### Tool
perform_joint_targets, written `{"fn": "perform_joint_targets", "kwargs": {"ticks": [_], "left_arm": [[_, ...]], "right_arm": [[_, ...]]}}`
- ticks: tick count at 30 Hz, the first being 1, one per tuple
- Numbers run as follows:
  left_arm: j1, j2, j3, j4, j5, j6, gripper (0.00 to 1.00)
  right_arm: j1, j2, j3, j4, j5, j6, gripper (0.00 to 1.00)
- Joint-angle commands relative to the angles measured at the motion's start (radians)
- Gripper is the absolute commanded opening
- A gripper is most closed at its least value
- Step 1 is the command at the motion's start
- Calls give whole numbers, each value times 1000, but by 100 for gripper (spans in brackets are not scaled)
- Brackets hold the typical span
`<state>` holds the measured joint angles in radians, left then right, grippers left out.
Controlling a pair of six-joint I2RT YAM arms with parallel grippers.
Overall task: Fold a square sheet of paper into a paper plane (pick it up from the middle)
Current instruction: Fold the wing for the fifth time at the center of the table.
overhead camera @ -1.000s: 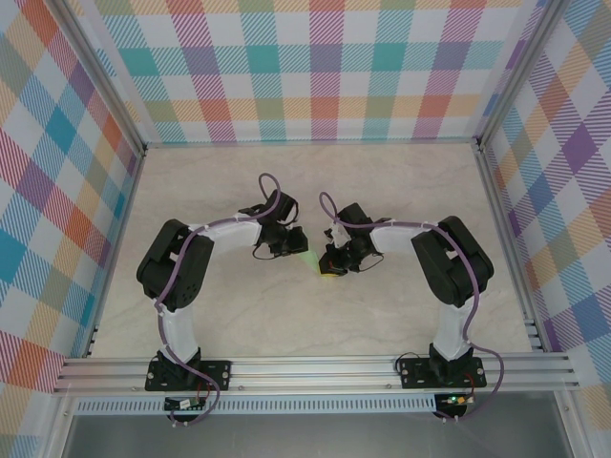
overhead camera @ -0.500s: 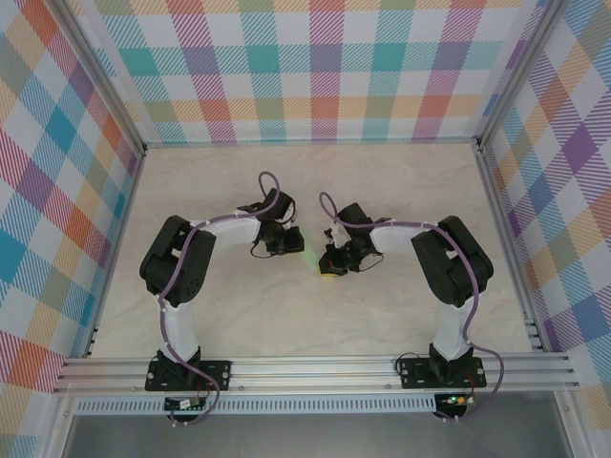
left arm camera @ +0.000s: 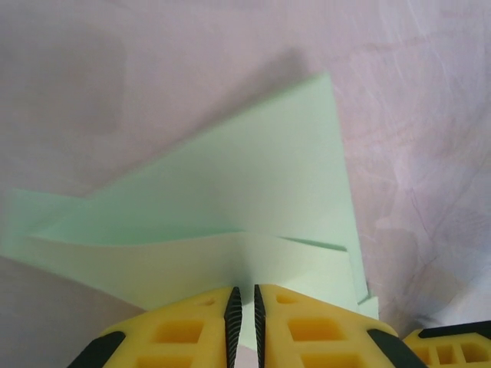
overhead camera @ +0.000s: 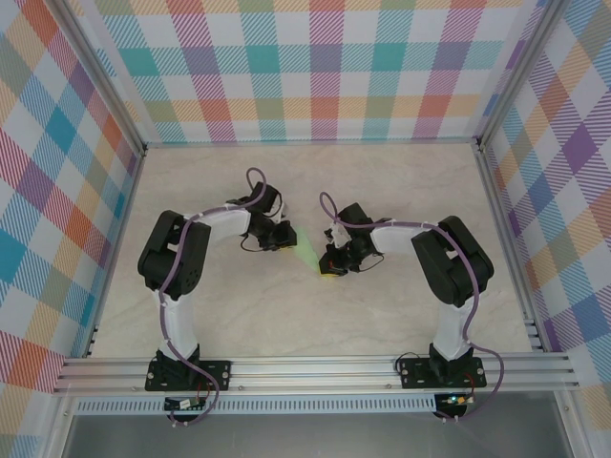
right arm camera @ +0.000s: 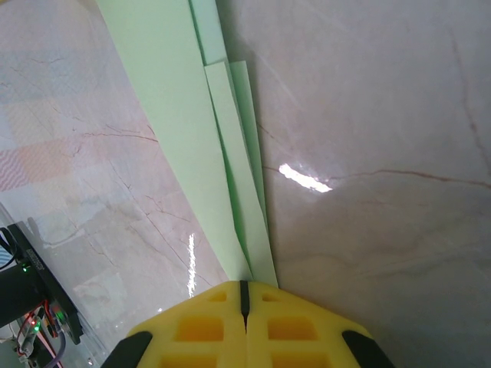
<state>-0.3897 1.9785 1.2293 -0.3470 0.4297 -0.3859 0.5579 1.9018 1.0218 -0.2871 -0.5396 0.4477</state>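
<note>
Though the two arms crowd the middle of the surface [overhead camera: 401, 191], the count is short: one left arm [overhead camera: 177, 258], one right arm [overhead camera: 449, 258], two sets of jaws, and a single paper plane [overhead camera: 304, 253] stretched between them.

The left jaws are open to a narrow gap. A pale layer of the paper shows through that gap between the yellow fingers [left arm camera: 176, 330], but they are not pinching it. The right jaws are pressed fully together, and the paper's narrow end runs straight into the seam of their yellow fingers [right arm camera: 199, 330], gripped there.

The paper plane is pale mint green, plain and unmarked. Ahead of the left jaws it fans out into a broad triangle with a sharp upper corner, and a curling flap lies over further layers nearest the fingers. Ahead of the right jaws it is a long tapering strip of several narrow overlapping folds, widening away from the fingers.

Under it lies the pale marbled surface, with a bright glare spot to the right of the right jaws. To their lower left sits a dark circuit board [right arm camera: 31, 284] with small lit lamps. Plaid walls [overhead camera: 315, 67] and a metal frame rail [overhead camera: 315, 367] enclose the scene, and purple cables [overhead camera: 172, 315] trail along both arms.
</note>
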Motion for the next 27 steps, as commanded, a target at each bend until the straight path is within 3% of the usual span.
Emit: {"fn": "perform_joint_targets", "kwargs": {"ticks": [1,13,22,24,27], "left_arm": [[106,38,-32,28,-114,-7,17],[153,28,39,-21,-171,-1,17],[158,-66,62,-63,-245,-8,19],[154,-104,38,-57,-241,-35,21],[132,-170,-15,-48,-255,-84,27]], "right_arm": [[-12,69,-66,-141,130,-21,1],[-13,51,-60,-128,112,-17,1],[-13,-9,-9,-98,53,-2,4],[-13,-42,15,-94,42,9,7],[-13,-103,47,-89,37,19,20]]}}
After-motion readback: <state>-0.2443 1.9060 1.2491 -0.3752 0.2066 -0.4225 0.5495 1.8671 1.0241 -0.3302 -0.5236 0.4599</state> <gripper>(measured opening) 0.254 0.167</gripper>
